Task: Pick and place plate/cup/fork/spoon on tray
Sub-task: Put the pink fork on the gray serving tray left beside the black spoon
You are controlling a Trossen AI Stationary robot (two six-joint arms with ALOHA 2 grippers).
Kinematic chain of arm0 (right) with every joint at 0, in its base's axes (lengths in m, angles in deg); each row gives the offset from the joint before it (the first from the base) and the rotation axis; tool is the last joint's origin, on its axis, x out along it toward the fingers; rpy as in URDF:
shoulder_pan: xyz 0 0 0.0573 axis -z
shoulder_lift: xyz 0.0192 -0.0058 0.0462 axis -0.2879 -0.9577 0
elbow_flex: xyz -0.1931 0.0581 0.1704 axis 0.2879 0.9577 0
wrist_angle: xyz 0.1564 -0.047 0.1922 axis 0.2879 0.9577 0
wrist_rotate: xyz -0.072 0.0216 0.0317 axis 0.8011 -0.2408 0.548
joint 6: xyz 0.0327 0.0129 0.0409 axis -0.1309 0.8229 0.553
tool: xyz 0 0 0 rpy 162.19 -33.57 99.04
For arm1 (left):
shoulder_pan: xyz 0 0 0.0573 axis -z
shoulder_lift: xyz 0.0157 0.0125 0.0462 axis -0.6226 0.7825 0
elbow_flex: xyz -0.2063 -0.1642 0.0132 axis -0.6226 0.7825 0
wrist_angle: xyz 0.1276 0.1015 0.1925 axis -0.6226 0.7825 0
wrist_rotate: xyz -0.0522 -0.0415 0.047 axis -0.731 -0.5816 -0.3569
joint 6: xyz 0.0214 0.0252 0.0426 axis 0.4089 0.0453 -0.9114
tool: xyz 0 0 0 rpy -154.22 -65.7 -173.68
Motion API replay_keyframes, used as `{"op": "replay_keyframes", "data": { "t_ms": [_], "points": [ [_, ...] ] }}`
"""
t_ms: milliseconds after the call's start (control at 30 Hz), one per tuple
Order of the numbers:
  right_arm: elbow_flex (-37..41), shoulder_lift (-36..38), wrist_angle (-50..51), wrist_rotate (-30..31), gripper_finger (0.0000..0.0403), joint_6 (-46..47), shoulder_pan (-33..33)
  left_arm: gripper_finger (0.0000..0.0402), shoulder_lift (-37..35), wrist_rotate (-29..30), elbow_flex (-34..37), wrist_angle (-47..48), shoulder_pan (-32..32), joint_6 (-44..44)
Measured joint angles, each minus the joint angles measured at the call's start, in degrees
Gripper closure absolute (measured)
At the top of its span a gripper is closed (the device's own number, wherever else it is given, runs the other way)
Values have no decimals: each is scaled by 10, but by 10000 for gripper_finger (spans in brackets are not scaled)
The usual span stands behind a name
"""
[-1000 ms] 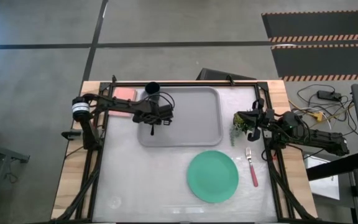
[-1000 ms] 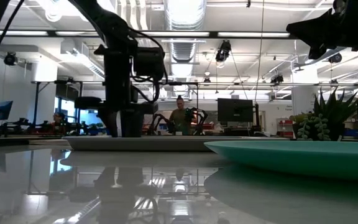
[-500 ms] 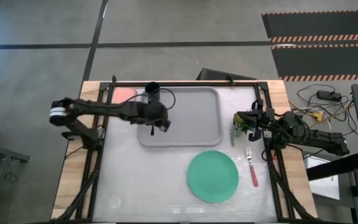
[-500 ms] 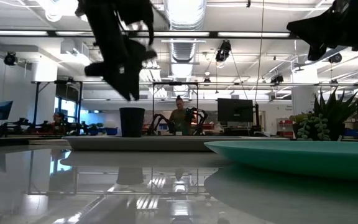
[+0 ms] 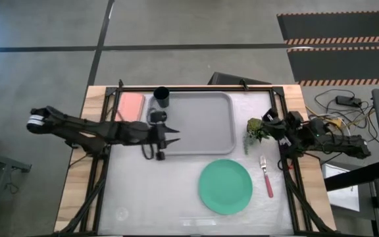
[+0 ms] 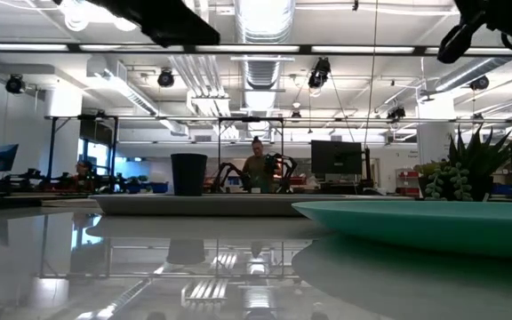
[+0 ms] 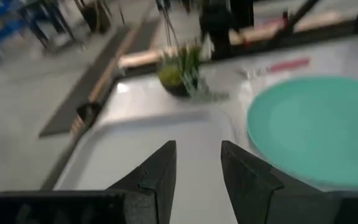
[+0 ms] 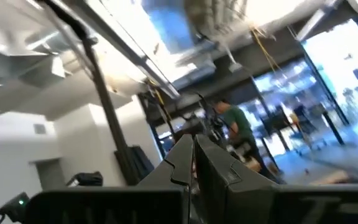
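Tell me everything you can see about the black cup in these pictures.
The cup is a small black cylinder with plain, straight walls and an open top, matte in look. It stands upright in the far left corner of the light-grey tray, resting on the tray floor just inside the rim. Nothing else touches it: the left gripper is apart from it, open, over the tray's left side. In the low view the cup shows as a dark upright shape on the tray.

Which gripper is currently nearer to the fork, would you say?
Right. The right gripper is just beyond the fork at the table's right side; the left gripper is over the tray, farther off.
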Motion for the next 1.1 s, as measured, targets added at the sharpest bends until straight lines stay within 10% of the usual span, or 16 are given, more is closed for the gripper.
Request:
{"op": "replay_keyframes", "data": {
  "t_ms": [333,600,1100],
  "points": [
    [-114,-141,131,93,394,32,-52,292,-161,8,92,-38,-1,-4],
    [-293,-277,504,92,394,183,-68,292,-223,8,117,-39,-1,-4],
    [-383,-478,784,-27,394,549,-264,292,-240,8,125,-28,-1,-4]
  ]
}}
